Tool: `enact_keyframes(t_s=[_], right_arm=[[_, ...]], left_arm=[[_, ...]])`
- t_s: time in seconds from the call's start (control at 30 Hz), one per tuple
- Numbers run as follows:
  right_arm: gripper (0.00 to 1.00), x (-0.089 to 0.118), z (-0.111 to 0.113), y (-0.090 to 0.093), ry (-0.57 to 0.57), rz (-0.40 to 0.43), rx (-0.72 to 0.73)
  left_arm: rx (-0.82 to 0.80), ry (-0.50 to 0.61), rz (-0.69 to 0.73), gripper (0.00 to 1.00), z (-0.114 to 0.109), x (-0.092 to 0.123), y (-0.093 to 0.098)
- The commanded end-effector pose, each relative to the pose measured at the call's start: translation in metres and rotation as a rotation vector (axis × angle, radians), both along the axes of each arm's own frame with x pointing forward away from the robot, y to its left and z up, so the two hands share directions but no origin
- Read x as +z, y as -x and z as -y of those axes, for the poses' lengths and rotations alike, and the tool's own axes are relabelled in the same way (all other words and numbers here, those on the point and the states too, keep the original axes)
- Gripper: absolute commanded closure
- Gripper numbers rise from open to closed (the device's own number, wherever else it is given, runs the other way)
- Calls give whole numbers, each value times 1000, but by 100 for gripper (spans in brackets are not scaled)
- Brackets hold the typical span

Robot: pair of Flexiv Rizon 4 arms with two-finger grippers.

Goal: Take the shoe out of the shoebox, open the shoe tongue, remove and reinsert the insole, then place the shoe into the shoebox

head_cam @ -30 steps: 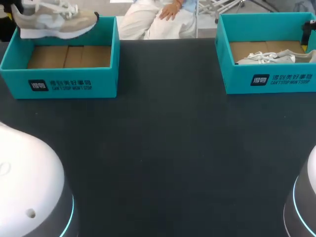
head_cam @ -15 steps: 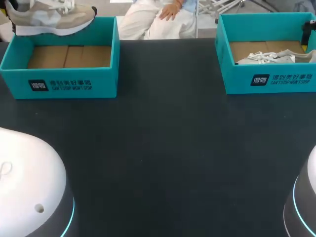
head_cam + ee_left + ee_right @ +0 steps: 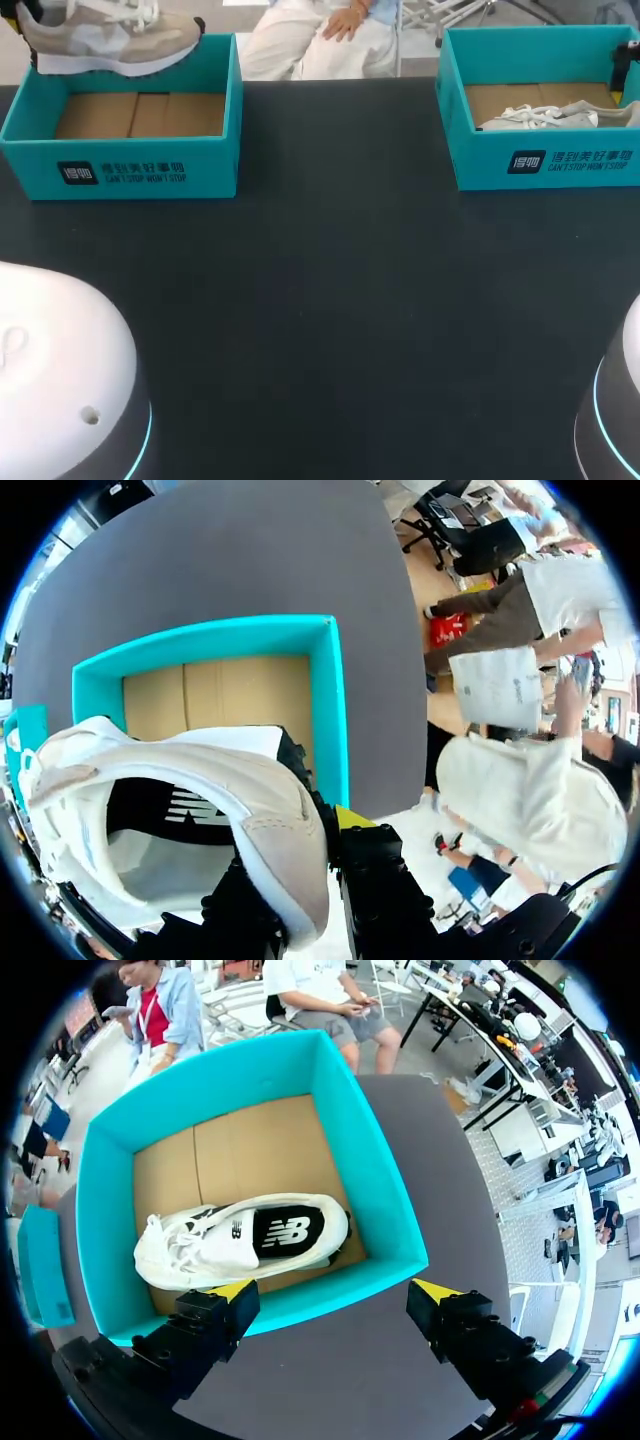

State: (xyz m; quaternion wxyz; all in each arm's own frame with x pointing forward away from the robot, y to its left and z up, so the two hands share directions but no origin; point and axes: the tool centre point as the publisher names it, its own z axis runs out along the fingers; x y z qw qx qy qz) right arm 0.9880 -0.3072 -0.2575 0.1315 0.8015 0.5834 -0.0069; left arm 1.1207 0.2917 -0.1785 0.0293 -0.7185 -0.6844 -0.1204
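A beige and white shoe [image 3: 105,40] hangs over the back left corner of the left teal shoebox [image 3: 130,140], whose cardboard floor is bare. In the left wrist view my left gripper [image 3: 300,880] is shut on this shoe [image 3: 180,820] at its heel collar, above the box wall [image 3: 330,710]. A second white shoe [image 3: 240,1240] lies upright inside the right teal shoebox [image 3: 380,1190]. My right gripper [image 3: 335,1305] hovers open over that box's near wall, holding nothing. The same shoe [image 3: 545,115] shows in the right box [image 3: 545,160] in the head view.
The two boxes stand at the table's back corners, with dark tabletop [image 3: 330,300] between and in front of them. My arms' white bases [image 3: 60,380] fill the head view's lower corners.
The held shoe has shifted slightly left and wobbled above the left box. The right gripper and the right box's shoe have not moved.
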Motion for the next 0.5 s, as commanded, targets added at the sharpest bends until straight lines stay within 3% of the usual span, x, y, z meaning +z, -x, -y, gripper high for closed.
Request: enact_keyframes(t_s=[0.03, 0.23, 0.3, 0.5], right_arm=[[0, 0, 0, 1, 1, 3, -1], [0, 0, 0, 1, 1, 3, -1], [0, 0, 0, 1, 1, 3, -1], [0, 0, 0, 1, 1, 3, -1]], left_arm=[[24, -22, 115, 100, 22, 25, 74], [28, 13, 116, 100, 46, 37, 111], [54, -38, 129, 100, 55, 38, 120], [114, -39, 79, 100, 75, 45, 152]])
